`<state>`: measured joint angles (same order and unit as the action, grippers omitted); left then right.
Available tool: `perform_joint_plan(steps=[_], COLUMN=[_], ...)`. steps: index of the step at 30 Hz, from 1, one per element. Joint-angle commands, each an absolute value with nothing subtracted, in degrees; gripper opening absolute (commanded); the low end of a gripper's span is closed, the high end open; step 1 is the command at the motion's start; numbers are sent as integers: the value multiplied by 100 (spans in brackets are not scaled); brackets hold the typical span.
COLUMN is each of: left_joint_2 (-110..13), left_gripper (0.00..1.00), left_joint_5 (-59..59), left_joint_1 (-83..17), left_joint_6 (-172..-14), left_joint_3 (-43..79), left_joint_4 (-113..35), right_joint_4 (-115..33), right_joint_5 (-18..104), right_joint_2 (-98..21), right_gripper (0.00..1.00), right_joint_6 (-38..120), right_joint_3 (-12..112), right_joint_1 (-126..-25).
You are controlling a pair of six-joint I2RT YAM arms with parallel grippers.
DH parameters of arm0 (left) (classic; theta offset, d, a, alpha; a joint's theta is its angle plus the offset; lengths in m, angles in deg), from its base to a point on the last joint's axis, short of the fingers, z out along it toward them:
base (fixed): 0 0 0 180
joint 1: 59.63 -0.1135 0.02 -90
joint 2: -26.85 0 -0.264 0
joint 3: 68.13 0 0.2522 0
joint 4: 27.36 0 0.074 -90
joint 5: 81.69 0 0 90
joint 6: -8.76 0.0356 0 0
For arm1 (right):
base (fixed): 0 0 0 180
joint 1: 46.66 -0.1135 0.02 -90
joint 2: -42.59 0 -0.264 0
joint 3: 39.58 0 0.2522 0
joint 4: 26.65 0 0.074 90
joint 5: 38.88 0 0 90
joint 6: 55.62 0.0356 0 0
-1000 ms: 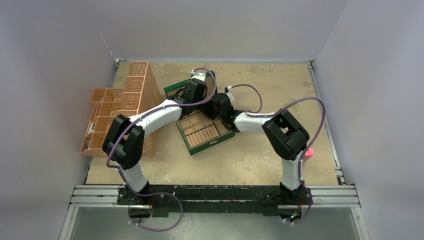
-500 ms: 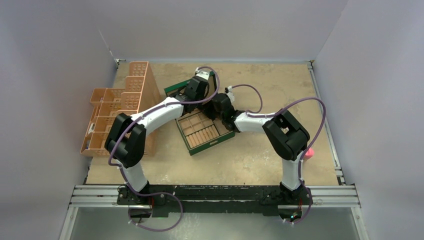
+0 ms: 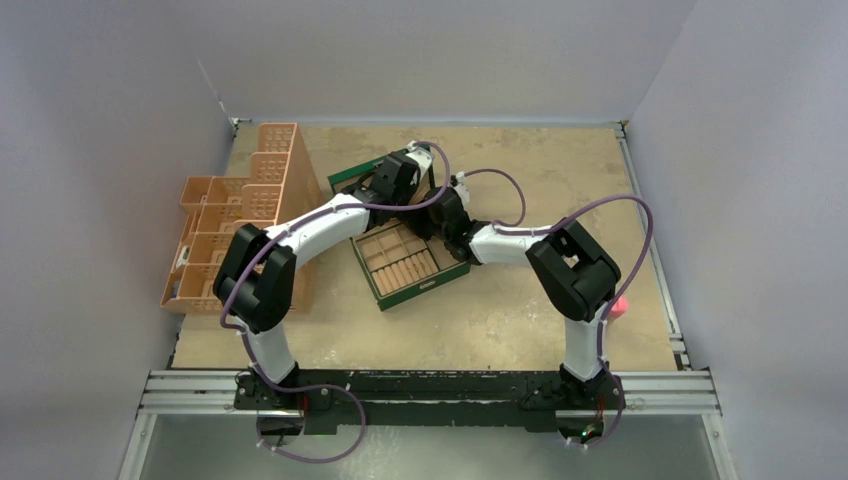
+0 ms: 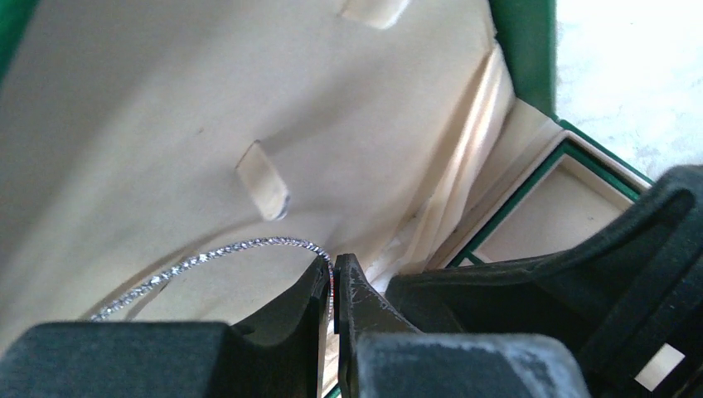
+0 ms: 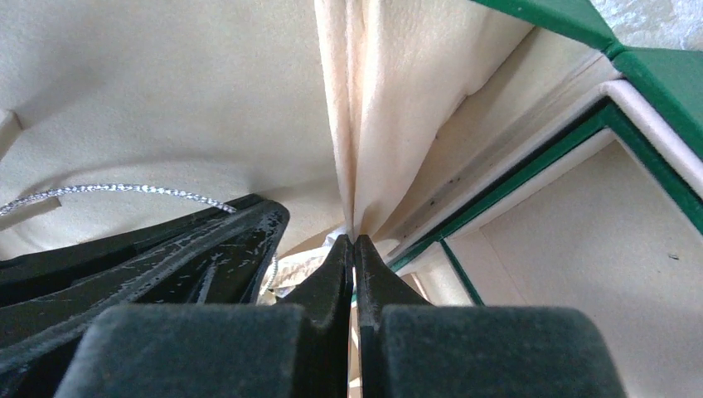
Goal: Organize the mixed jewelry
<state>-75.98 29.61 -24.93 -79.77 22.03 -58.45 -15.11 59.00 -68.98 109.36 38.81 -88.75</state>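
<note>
With right jaws pinching the lining [image 5: 365, 124], left jaws pinch the chain [image 4: 207, 255] at 3 o'clock — lift slowly, avoiding snags.

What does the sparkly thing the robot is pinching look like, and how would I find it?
Find the green box mid-table, then its open lid lined in cream fabric. Curving across that lining is the glittery silver chain, pinched partway along by the left gripper. It alone is thin and sparkly; the cream tab beside it is flat and dull.
</note>
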Motion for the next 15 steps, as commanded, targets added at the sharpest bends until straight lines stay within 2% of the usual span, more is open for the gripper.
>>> perform_joint_plan(steps=[1,15], left_joint_2=[-7580,-7156], left_gripper=[4,4], left_joint_5=[2496,1290], left_joint_1=[-2565,-2773], left_joint_6=[-7360,-6696], left_joint_3=[2230,1990], left_joint_4=[-5355,-5369], right_joint_4=[-1999,-1887], right_joint_5=[5573,5666], right_joint_2=[-6627,-6509], right_gripper=[0,0], right_joint_6=[10851,10773], right_joint_3=[3712,3650], right_joint_1=[-8997,-8996])
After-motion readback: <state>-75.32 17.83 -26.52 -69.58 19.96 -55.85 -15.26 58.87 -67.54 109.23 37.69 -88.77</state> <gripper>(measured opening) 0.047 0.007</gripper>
